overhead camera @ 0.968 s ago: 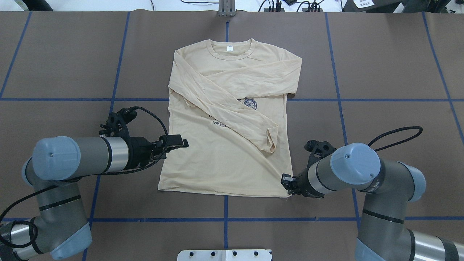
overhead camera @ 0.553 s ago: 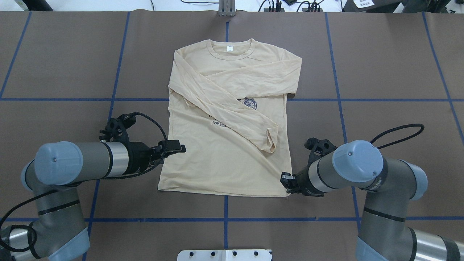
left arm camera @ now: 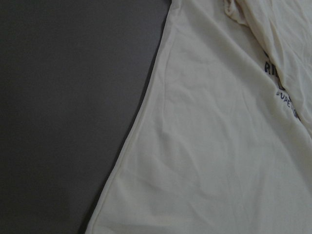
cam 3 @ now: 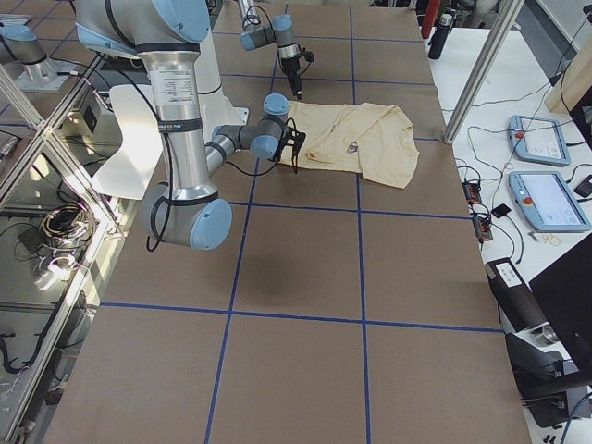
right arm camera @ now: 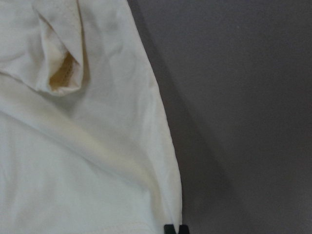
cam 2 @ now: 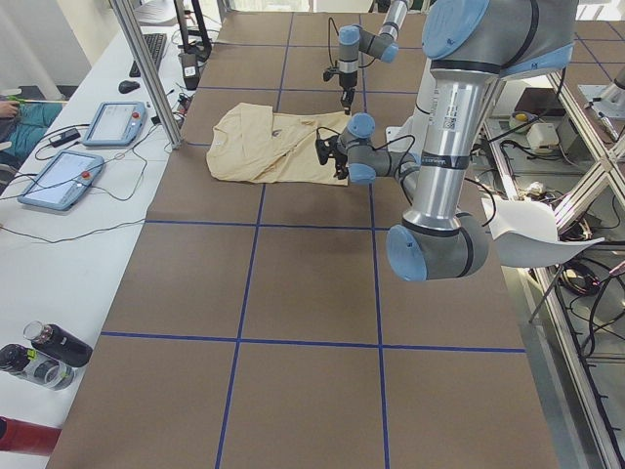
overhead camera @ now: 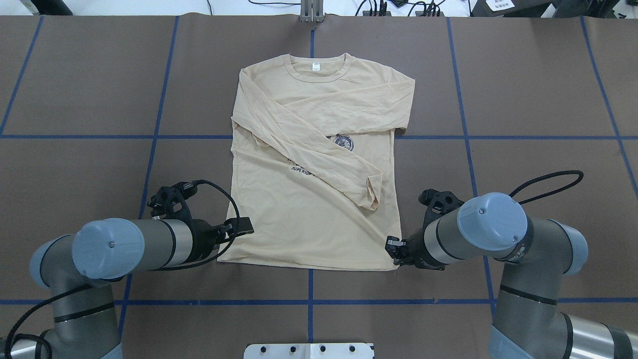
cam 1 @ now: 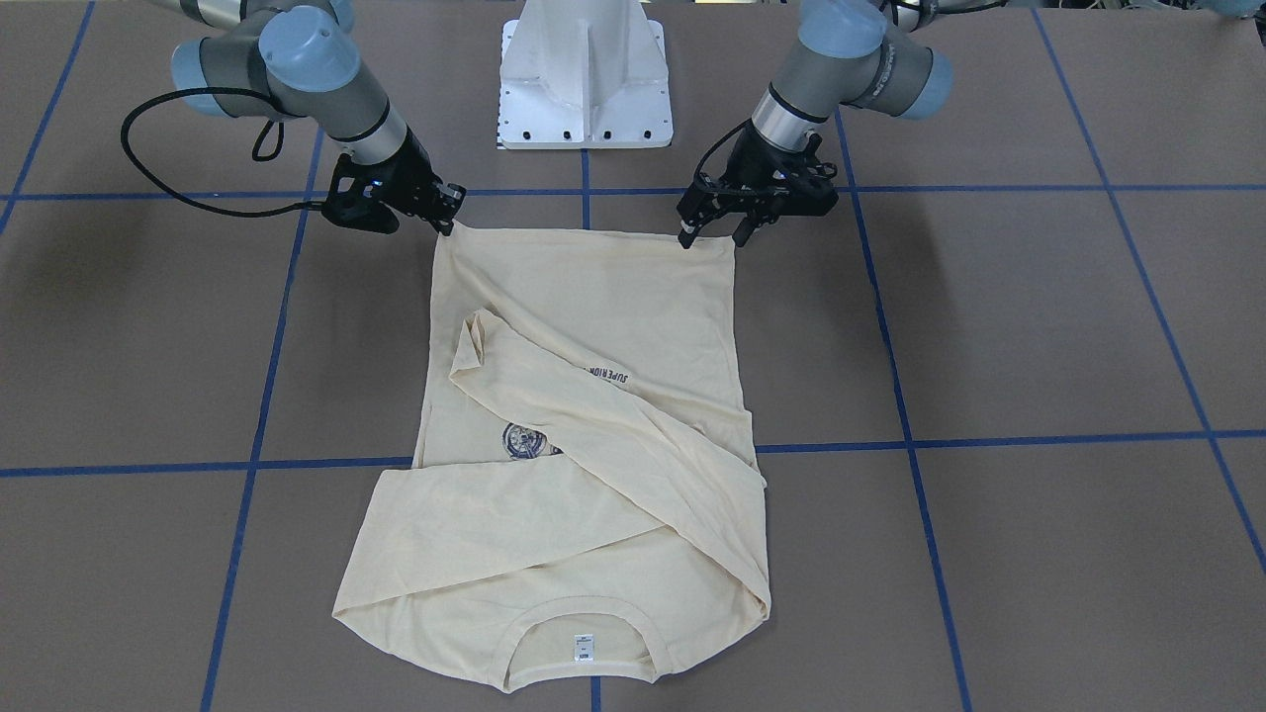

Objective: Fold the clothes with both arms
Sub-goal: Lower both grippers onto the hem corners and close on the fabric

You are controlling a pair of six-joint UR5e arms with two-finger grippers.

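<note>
One cream T-shirt [overhead camera: 299,224], flat, sleeves crossed

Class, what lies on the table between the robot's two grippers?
The T-shirt: its bottom hem runs from the right gripper to the left gripper, clearest in the front-facing view.

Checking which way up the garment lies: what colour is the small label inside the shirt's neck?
White. The neck label shows best in the exterior front-facing view, against the cream-yellow shirt.

Cream T-shirt [cam 3: 363,139] flat on brown table [cam 3: 296,370], right gripper [cam 3: 294,155] at near hem corner, left gripper [cam 3: 298,90] by other hem corner
</note>
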